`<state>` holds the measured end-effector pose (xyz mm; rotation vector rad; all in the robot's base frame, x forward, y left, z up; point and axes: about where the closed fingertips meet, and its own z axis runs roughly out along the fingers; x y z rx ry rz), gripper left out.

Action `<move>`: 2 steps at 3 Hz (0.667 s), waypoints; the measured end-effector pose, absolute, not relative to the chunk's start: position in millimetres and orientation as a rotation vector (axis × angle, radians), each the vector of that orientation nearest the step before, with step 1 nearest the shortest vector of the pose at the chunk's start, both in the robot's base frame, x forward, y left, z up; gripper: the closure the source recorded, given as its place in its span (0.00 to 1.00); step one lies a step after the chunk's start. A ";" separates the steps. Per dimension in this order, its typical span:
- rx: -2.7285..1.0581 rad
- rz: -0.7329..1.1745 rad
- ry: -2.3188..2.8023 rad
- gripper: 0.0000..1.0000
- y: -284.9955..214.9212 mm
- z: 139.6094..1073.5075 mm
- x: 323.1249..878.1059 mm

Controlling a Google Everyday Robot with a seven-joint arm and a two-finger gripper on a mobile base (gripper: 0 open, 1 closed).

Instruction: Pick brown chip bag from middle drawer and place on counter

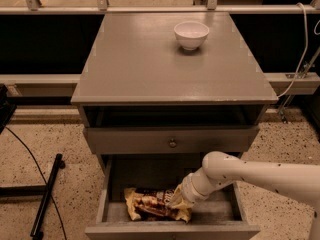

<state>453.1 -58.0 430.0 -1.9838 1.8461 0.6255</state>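
Reaching the gripper (pixel 178 202) down onto one end of the brown chip bag (pixel 149 204) lying in the open middle drawer (pixel 103 206), maybe gripping it but too hidden to tell, so squeezing softly and lifting straight up toward the counter (pixel 150 64).

pincer (pixel 178 202) against chip bag (pixel 147 204) in middle drawer (pixel 103 210); bowl (pixel 191 34) on counter (pixel 145 71) above.

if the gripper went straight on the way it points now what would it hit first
The brown chip bag. The gripper points down-left inside the middle drawer, right at the bag's right end. It looks to be touching already, though depth is unclear.
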 end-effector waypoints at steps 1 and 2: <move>-1.942 0.617 1.742 1.00 -45.3 465.9 459.7; -1.901 0.613 1.625 1.00 -30.9 505.7 464.4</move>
